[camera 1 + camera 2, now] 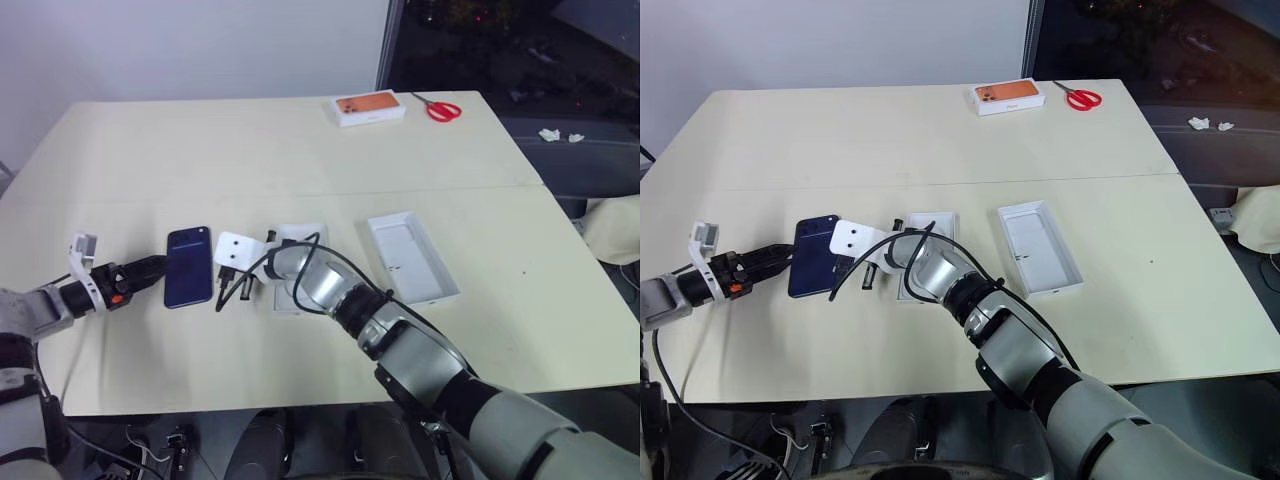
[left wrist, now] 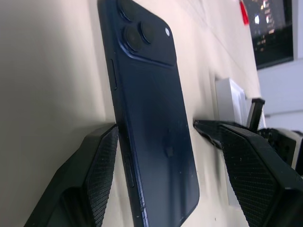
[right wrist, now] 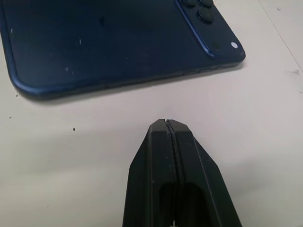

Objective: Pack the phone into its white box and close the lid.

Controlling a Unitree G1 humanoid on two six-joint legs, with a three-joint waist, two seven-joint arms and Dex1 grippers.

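At the surface's (image 1: 150,160) far right edge, an orange-topped white box (image 1: 369,108) lies just left of what look like red-handled scissors (image 1: 441,109).

phone (image 1: 188,266) flanked by left fingers (image 2: 94,179), right fingers (image 3: 171,175) close alongside, bare table (image 1: 150,150) beyond

Phone (image 1: 188,267): dark navy-blue back, glossy, black camera lenses, small white dot beside them. Table (image 1: 250,150): pale cream, plain. Lid (image 1: 412,256): white, plain white inside. White box (image 1: 297,262): white. Far box (image 1: 368,108): white sides, orange top. Scissors (image 1: 440,108): red handles. Left gripper (image 1: 152,268): black fingers with fine cross-hatched pads, small orange-red spot behind them, white bracket. Right gripper (image 1: 227,290): black fingers, white bracket, silver-grey wrist, black cable. Wall: white.
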